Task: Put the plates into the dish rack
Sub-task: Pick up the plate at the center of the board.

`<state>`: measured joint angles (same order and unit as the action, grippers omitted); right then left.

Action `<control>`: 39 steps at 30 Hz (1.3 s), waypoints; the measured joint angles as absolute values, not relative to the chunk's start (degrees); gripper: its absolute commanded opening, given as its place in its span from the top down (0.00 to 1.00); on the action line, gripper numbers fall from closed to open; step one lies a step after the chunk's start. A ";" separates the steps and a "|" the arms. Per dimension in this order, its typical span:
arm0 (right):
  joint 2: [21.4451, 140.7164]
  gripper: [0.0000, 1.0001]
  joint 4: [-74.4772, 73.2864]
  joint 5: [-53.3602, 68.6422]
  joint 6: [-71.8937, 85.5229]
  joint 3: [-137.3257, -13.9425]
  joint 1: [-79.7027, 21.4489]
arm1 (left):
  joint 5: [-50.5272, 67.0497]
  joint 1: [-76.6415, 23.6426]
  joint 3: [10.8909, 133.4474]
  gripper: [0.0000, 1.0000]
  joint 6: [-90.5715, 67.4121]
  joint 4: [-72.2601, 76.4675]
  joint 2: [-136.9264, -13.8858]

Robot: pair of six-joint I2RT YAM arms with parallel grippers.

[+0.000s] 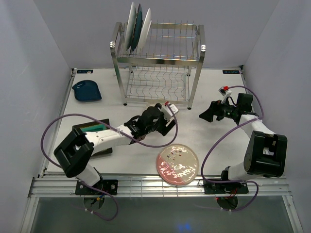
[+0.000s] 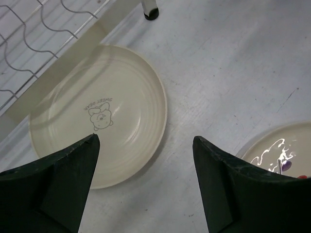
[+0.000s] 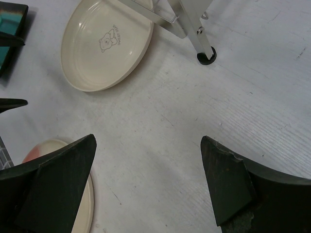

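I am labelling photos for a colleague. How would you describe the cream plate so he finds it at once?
Find the tall steel dish rack at the far side of the table. Flat beside one front foot lies the cream plate. Only it has a bear drawn at its centre.

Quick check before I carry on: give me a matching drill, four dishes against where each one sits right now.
Things: 1 cream plate; 2 pink plate; 3 blue dish; 4 three upright plates.
Places: a far left of the table; b top shelf of the rack; c near edge, in the middle; d flat beside a rack leg, below the left pincer.
Pairs: 1-d; 2-c; 3-a; 4-b.
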<state>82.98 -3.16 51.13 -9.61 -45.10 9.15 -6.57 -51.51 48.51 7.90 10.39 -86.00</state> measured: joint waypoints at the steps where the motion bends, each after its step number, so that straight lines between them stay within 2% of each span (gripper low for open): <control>1: 82.98 0.06 -3.16 51.13 -9.61 -45.10 9.15 | -6.04 -51.51 50.61 0.17 8.97 8.86 -88.12; 5: 83.00 0.06 -3.31 51.13 -9.65 -45.10 9.15 | -5.89 -51.51 59.07 0.18 11.97 2.70 -97.03; 9: 83.00 0.06 -3.29 51.13 -9.67 -45.10 9.15 | -7.01 -51.51 62.06 0.20 13.58 -1.06 -103.02; 11: 83.07 0.06 -3.31 51.13 -9.67 -45.10 9.15 | -7.53 -51.48 62.50 0.26 13.96 -2.83 -104.92; 12: 83.18 0.06 -3.31 51.13 -9.67 -45.10 9.15 | -7.70 -51.48 62.83 0.36 14.20 -3.73 -105.69; 16: 83.77 0.06 -3.38 51.11 -9.67 -45.10 9.15 | -7.66 -50.81 67.42 0.43 14.11 -8.14 -109.73; 28: 83.83 0.06 -3.55 51.16 -9.67 -45.12 9.17 | -5.10 -49.23 70.35 0.46 13.87 -9.47 -112.18; 30: 83.83 0.06 -3.57 51.13 -9.67 -45.12 9.21 | -4.51 -49.21 70.37 0.53 13.82 -9.67 -112.18; 32: 83.83 0.06 -3.60 51.13 -9.67 -45.12 9.26 | -3.66 -49.21 70.57 0.56 13.72 -10.39 -112.18; 39: 83.85 0.06 -3.75 51.16 -9.67 -45.12 9.30 | -2.46 -49.23 70.98 0.80 13.78 -11.97 -111.85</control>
<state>83.85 -3.75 51.16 -9.67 -45.12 9.30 -2.46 -49.23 70.98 13.78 -11.97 -111.85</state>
